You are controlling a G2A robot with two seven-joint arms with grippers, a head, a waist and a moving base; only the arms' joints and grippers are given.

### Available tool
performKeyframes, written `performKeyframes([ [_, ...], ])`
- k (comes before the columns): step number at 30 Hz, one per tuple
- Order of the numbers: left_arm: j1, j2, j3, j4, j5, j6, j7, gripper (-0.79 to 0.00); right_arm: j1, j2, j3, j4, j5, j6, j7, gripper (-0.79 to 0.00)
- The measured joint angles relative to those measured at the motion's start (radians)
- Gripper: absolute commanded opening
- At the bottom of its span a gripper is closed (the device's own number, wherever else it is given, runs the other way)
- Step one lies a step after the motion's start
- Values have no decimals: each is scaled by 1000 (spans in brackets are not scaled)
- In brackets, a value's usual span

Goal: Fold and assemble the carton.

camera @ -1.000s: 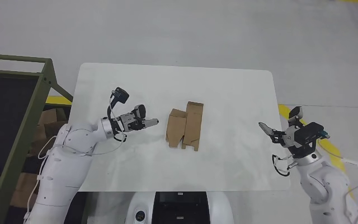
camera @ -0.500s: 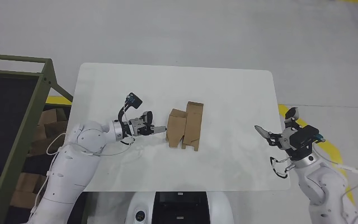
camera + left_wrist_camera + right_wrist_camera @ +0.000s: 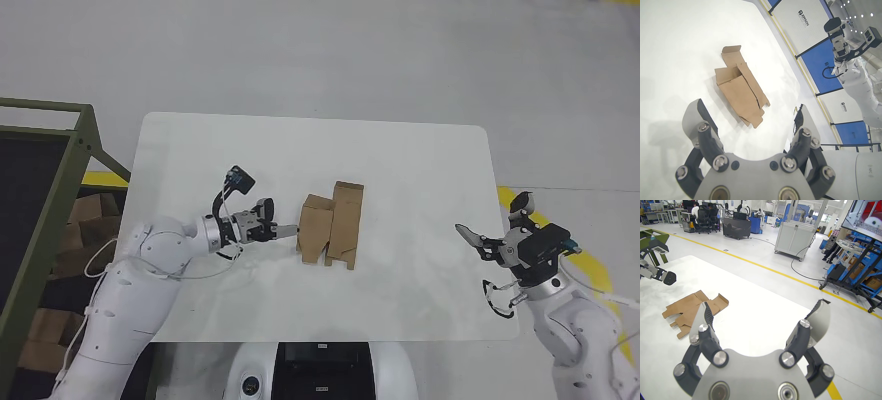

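- The carton point(image 3: 330, 228) lies flattened at about the desk's point(image 3: 420, 170) centre, its long axis running near to far and its tuck flap at the far end.
- The left pincer point(image 3: 290, 229), spread wide and empty, is just beside the carton's left edge.
- The right pincer point(image 3: 762, 304), wide too, is at the desk's right edge, well apart.

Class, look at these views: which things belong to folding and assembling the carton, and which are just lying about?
Belong to the job: flat brown carton; left gripper, open, near it; right gripper, open, by the table edge.
Just lying about: green frame beside the table; cardboard boxes on the floor beside it.
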Motion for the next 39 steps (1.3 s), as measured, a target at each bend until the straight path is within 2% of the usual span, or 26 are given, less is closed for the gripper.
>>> performKeyframes([
  [11, -53, -2, 68, 54, -38, -1, -8, 0, 12, -1, -14, 0, 0, 22, 7, 0],
  [13, -67, -3, 86, 70, -41, -4, -25, -92, 14, -1, -18, 2, 0, 25, 4, 0],
  [14, -72, -3, 93, 76, -41, -4, -30, -80, 14, -2, -20, 3, 0, 26, 3, 0],
  [16, -83, -4, 107, 91, -43, 0, -37, 0, 15, -2, -21, 5, 1, 26, 1, 0],
  [19, -96, -5, 124, 115, -36, 9, -33, -31, 14, -1, -20, 8, 4, 25, -3, 0],
  [23, -113, -7, 144, 150, -56, -2, -17, 0, 10, 0, -14, 12, 13, 12, -11, 0],
  [26, -123, -8, 152, 175, -79, -19, -16, -46, 9, 1, -8, 14, 15, 4, -15, 0],
  [32, -138, -8, 172, 198, -71, -14, -10, -6, 14, 0, -14, 29, 20, 4, -27, 0],
  [39, -145, -7, 182, 215, -89, -1, 3, -3, 21, 1, -16, 40, 29, 2, -35, 0],
])
